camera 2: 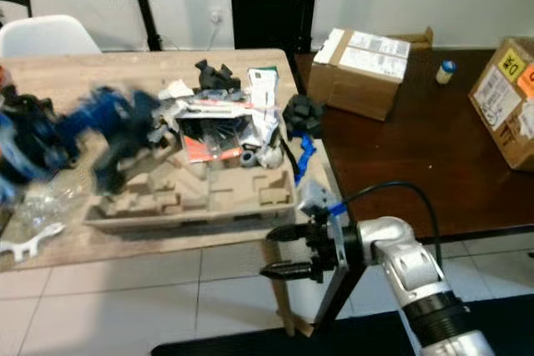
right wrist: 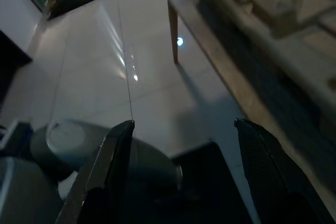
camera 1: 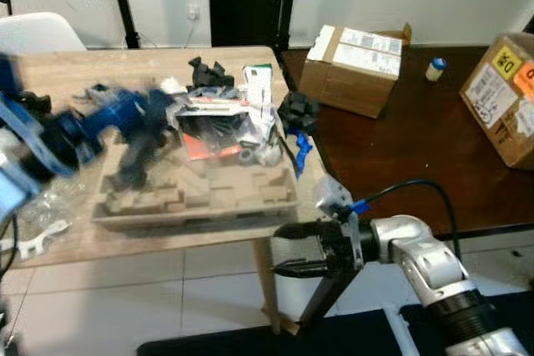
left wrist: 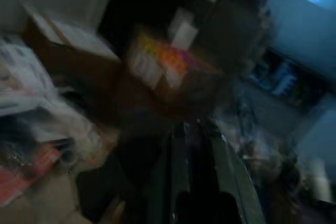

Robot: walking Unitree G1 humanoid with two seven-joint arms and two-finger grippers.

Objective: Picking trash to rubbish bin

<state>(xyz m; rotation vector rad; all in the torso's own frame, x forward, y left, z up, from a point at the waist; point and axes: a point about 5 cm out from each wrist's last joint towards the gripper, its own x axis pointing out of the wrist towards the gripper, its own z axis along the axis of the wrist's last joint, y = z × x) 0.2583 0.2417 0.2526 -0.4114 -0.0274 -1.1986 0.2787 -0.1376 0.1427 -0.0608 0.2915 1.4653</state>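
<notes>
The right gripper (camera 1: pixel 288 249) hangs in front of the wooden table's (camera 1: pixel 58 72) near edge, its two black fingers spread wide with nothing between them; the right wrist view confirms the gap, looking past both fingers (right wrist: pixel 105 166) to pale floor tiles and the near edge of the table. Held in front of the tabletop and pointing inward, it looks parked out of the way rather than committed to a grasp. On the near part of the table sits a moulded cardboard tray (camera 1: pixel 200 198), its ridged compartments mostly bare, probably packing material that counts as trash itself. At the robot's left the left gripper (camera 1: pixel 138 135) is a blue and black smear of motion blur over the tray's left end; whether its fingers are open or closed I cannot tell, and the dark, smeared left wrist view does not settle it. Beside it near the table's left edge lie a clear plastic bag (camera 1: pixel 50 198) and a white wrench-shaped piece (camera 1: pixel 37 239). The trash itself is heaped at the back of the tray: torn printed packaging with a red and black card (camera 1: pixel 219 122), white papers (camera 1: pixel 257 85) and black plastic parts (camera 1: pixel 210 72), with a black lump and a blue clip (camera 1: pixel 300 143) at the table's right corner. Farther right, a dark table (camera 1: pixel 400 147) carries a cardboard box (camera 1: pixel 355 68), a small white bottle with a blue cap (camera 1: pixel 435 68) and a second labelled box (camera 1: pixel 505 93). Beyond stand a white chair (camera 1: pixel 37 32) and black stand legs against the wall.
</notes>
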